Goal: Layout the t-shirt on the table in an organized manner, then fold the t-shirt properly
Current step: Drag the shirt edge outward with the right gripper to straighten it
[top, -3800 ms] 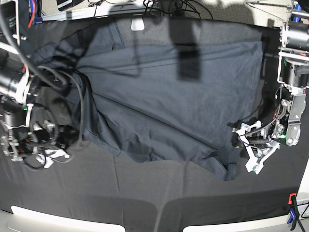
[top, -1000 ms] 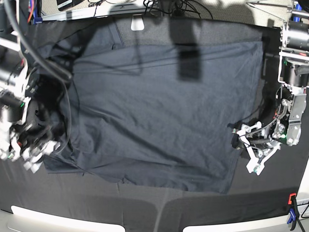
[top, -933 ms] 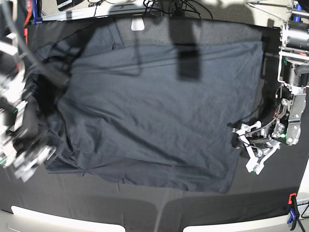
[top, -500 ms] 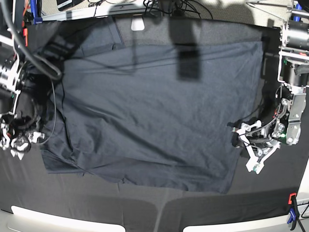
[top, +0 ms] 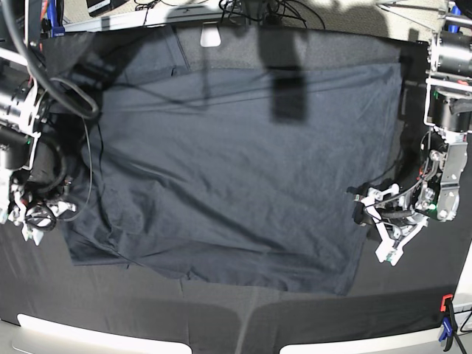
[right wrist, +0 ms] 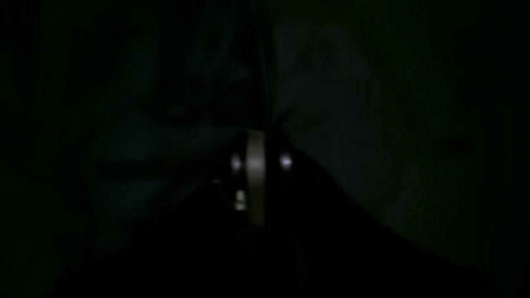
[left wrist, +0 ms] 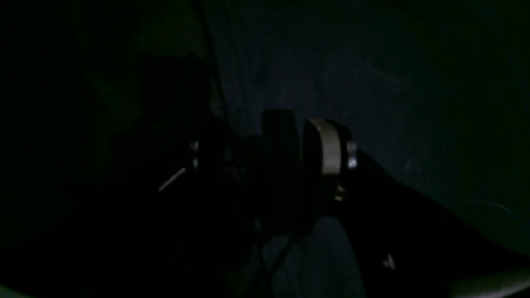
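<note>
Retreated right gripper (top: 33,221) now closed; wrist views too dark for t-shirt (top: 243,169).

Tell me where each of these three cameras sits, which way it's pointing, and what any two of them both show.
Base: mounted high, looking down on the t-shirt spread over the table; both arms show, left claw open at the view's right, right claw at its left.
Left wrist: on the left arm, looking along the left claw at dark cloth; very dim.
Right wrist: on the right arm, looking along the shut right claw; nearly black.
Shared: base and left wrist both show the left claw.
</note>
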Tool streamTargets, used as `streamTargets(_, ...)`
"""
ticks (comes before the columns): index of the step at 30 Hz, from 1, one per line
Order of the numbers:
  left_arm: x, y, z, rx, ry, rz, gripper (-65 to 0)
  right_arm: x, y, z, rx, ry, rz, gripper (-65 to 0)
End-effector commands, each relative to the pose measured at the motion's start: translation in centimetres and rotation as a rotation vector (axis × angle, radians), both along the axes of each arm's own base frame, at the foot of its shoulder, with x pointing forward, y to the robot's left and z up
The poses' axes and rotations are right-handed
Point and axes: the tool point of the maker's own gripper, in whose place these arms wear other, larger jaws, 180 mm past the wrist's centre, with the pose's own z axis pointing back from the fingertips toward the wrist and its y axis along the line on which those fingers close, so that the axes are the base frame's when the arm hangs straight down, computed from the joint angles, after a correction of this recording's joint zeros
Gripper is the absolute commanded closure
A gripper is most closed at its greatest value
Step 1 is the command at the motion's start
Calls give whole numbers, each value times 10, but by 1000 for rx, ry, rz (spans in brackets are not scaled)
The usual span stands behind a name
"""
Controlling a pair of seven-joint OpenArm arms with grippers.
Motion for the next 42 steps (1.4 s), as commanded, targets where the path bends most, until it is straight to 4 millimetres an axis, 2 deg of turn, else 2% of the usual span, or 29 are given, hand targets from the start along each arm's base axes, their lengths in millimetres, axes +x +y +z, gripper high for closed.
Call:
streamTargets(1, 16, 5, 22, -5, -64, 7, -286, 15, -5, 15, -32, -51, 16, 0)
streamTargets(6, 16, 4, 23, -8, -70, 7, -286, 33, -29, 34, -192, -138, 34, 0)
streamTargets(10, 16, 5, 22, -5, -63, 7, -286, 48, -53, 62, -320, -203, -32, 0)
streamTargets(15, 16, 5, 22, -4, -63, 7, -286, 57, -84, 98, -483, -264, -132, 0)
streamTargets(23, 16, 5, 22, -5, -63, 7, -286, 64, -85, 107, -585, -258, -67, 0)
streamTargets(29, 15, 5, 21, -2, -56, 7, -286, 60, -110, 138, -803, -311, -160, 0)
streamTargets(35, 15, 5, 21, -2, -56, 7, -286, 60, -110, 138, -788, -317, -172, 0)
streamTargets(36, 15, 5, 21, -2, -56, 7, -286, 60, -110, 137, -783, -319, -175, -22)
streamTargets(42, 15, 5, 22, -4, -60, 7, -286, 59, -110, 136, -780, -312, -178, -249)
